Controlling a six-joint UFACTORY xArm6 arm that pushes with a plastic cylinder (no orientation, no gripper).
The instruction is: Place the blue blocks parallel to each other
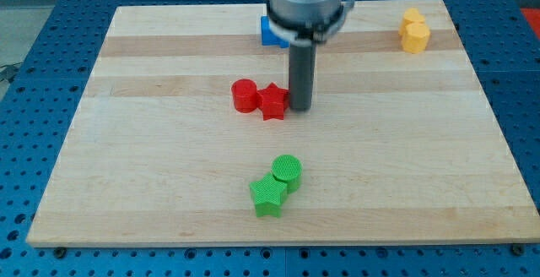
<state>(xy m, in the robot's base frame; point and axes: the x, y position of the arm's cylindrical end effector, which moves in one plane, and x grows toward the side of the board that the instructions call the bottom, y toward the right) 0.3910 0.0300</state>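
Observation:
A blue block [269,31] shows near the view's top, mostly hidden behind the arm's grey head; its shape cannot be made out, and I cannot tell whether one or two blue blocks lie there. My tip [300,108] rests on the board just right of the red star block [273,101], very close to it, well below the blue block.
A red cylinder [245,95] touches the red star's left side. A green cylinder [286,171] and a green star [268,196] sit together near the view's bottom. Two yellow blocks [413,30] stand at the top right. The wooden board [152,159] lies on a blue perforated table.

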